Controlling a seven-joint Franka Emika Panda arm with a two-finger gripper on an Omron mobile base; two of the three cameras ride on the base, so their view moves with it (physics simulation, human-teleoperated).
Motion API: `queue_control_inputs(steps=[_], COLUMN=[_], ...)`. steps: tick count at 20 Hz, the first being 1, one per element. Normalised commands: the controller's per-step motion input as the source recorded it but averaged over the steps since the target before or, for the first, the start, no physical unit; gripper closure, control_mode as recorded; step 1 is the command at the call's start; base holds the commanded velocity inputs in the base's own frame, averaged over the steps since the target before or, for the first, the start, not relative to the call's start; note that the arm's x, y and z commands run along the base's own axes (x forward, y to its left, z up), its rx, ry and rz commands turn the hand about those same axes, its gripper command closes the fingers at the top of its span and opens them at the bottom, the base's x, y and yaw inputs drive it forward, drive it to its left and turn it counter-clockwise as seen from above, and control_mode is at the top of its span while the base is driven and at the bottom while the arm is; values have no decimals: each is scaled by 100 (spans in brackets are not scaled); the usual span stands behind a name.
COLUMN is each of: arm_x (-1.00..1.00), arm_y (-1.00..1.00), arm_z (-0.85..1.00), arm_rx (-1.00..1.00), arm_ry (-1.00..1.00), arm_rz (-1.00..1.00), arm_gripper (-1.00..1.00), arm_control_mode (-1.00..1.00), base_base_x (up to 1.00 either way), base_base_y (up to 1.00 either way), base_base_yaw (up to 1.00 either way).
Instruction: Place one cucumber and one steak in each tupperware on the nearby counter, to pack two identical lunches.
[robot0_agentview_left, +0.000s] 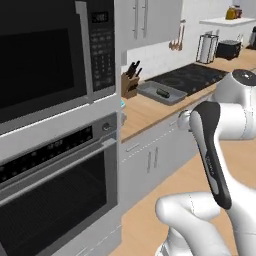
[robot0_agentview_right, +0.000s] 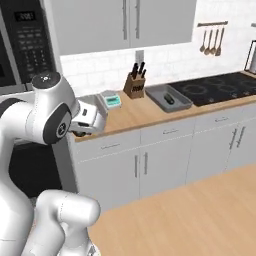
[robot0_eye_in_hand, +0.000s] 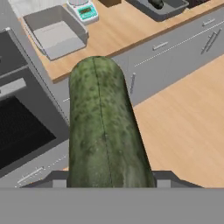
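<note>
Nothing in these views can be read as text. The microwave (robot0_agentview_left: 45, 60) carries a small lit display (robot0_agentview_left: 100, 17) at the top of its keypad panel, but its characters blur into pale marks; the keypad buttons below are equally illegible. The oven's control strip (robot0_agentview_left: 47, 150) shows only faint dots. On the counter (robot0_agentview_right: 130, 117), near its back edge, the kitchen scale (robot0_eye_in_hand: 86, 11) has a green display with no figures that can be made out.
</note>
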Motion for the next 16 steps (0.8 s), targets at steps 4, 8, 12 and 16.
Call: queue_control_inputs(steps=[4, 8, 12, 16], arm_x=[0, 0, 0, 0], arm_y=[0, 0, 0, 0], arm_z=[0, 0, 0, 0], arm_rx=[0, 0, 0, 0], arm_ry=[0, 0, 0, 0], arm_rz=[0, 0, 0, 0], arm_gripper=[100, 100, 100, 100], arm_control_mode=[100, 100, 100, 100], base_base_x=[100, 100, 95, 79], base_base_y=[-49, -61, -34, -3], base_base_yaw=[41, 47, 49, 54])
